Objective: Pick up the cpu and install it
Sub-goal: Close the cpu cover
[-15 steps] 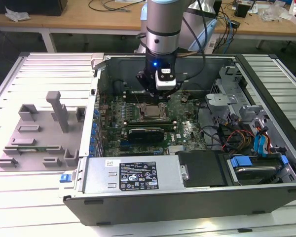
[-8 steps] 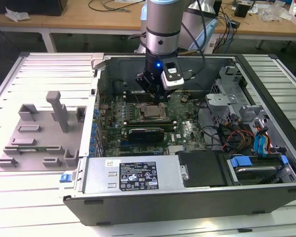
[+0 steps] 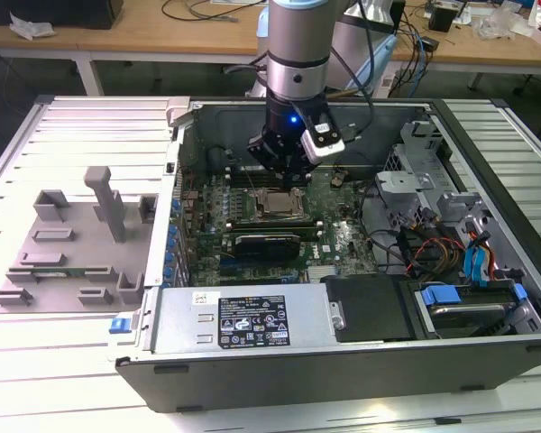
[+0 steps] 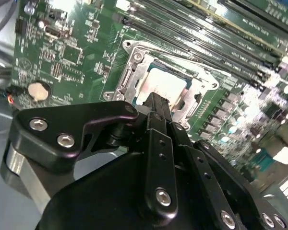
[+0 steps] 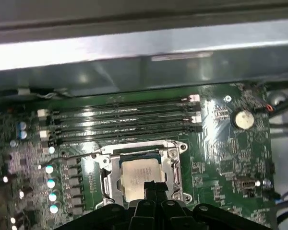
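Black gripper (image 3: 284,180) on the single robot arm hangs inside an open computer case (image 3: 361,361), directly over the processor socket (image 3: 249,213) on the green motherboard (image 3: 343,236). In both wrist views the gripper (image 4: 156,98) (image 5: 154,185) has its two slim fingers (image 5: 149,187) drawn together with only a hairline seam between them, and nothing is clamped in that seam. The fingertips point down at the near edge of the cpu (image 5: 138,171); whether they touch its plate cannot be told.

The cpu (image 3: 277,206) (image 4: 164,86) lies flat and square in the socket (image 5: 108,181) (image 4: 133,76), its silvery top plate facing up inside the metal frame. Long dark memory slots (image 5: 125,123) (image 4: 221,33) run just beside the socket, and a round coin battery (image 5: 243,119) (image 4: 38,89) sits farther off on the board.

On the exterior view's left, a grey tray (image 3: 72,248) with upright plastic blocks rests on the table, right beside the case.
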You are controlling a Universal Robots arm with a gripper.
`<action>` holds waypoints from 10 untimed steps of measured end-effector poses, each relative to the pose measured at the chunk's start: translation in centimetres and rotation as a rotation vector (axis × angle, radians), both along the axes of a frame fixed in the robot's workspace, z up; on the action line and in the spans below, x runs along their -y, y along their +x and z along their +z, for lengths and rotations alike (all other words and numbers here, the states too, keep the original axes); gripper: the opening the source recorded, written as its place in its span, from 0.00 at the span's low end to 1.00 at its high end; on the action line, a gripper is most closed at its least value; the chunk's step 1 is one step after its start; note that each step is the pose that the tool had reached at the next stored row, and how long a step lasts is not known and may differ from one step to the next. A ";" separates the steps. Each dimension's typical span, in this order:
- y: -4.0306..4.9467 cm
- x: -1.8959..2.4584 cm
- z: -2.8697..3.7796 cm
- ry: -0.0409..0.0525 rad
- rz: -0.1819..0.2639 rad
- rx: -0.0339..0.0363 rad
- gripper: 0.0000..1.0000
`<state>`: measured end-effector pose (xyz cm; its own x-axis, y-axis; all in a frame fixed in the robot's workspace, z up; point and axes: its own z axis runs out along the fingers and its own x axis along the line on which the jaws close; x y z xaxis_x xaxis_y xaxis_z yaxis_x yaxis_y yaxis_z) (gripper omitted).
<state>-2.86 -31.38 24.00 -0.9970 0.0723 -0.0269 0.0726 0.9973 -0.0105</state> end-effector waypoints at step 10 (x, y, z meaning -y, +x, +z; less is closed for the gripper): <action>-0.40 0.29 -0.14 -0.0013 0.089 0.0001 0.11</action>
